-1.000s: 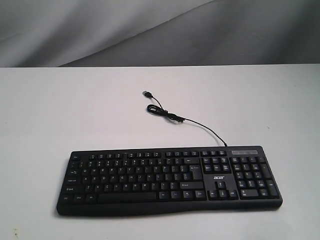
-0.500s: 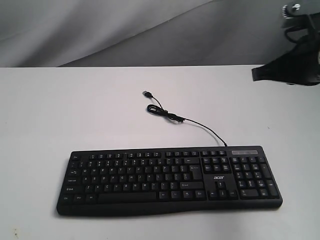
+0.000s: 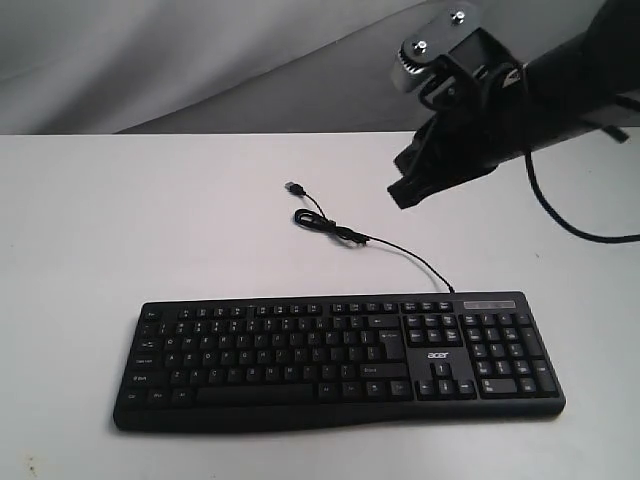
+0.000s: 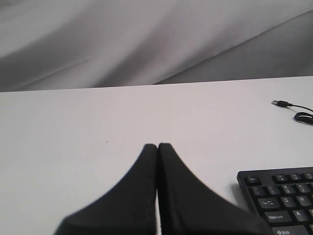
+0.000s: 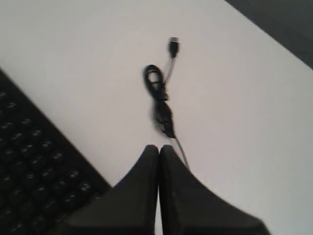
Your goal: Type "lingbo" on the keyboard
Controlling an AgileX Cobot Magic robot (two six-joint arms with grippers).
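Note:
The wide black keyboard (image 3: 340, 358) with a white acer logo lies flat near the front of the white table; its thin cable (image 3: 395, 248) runs back to a coiled loop and USB plug (image 3: 294, 187). My right gripper (image 3: 403, 192) hangs shut in the air above the table, behind the keyboard's right half and to the right of the cable coil. In the right wrist view its fingers (image 5: 159, 148) are pressed together over the cable (image 5: 161, 105), with keys (image 5: 39, 166) to one side. My left gripper (image 4: 157, 146) is shut, empty, beside the keyboard's Esc corner (image 4: 276, 196).
The white table (image 3: 150, 220) stretches wide to the left and behind the keyboard. A grey draped backdrop (image 3: 200, 60) rises past the table's far edge. The right arm's black body and cable (image 3: 570, 80) reach in from the upper right.
The right arm has swung in from the upper right edge and now hangs above the table behind the keyboard. The keyboard and its cable have not moved.

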